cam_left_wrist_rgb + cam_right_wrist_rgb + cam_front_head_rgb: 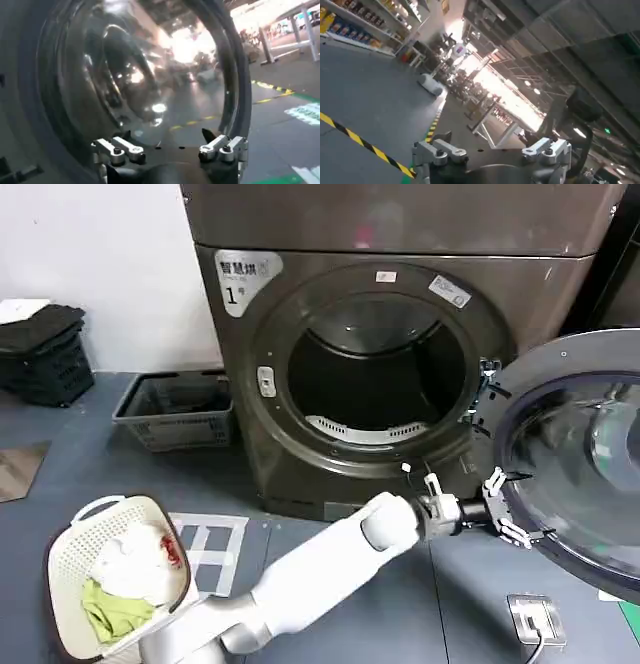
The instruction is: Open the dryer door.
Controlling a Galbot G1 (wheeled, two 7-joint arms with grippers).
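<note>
One arm was at work: the left arm reached across the front of the bronze-grey dryer (400, 354), and its left hand (505, 509) sat at the near rim of the dryer door (580, 454), fingers spread apart with nothing clamped between them. From the left wrist camera the left hand (170, 150) faced the door's dark glass (150, 90) at close range. The door itself stood swung well out beyond the hand, hinged at the drum opening (375, 369), which gaped fully exposed — the opening step looked all but done. I judged the next move to be a last outward nudge, or simply drawing the hand clear of the rim. Open floor lay beneath the hand; a floor socket (535, 619) sat just below it, and the laundry basket (115, 579) well back toward the robot's body. The right hand (490, 152) hung with fingers apart, empty, facing the hall.
</note>
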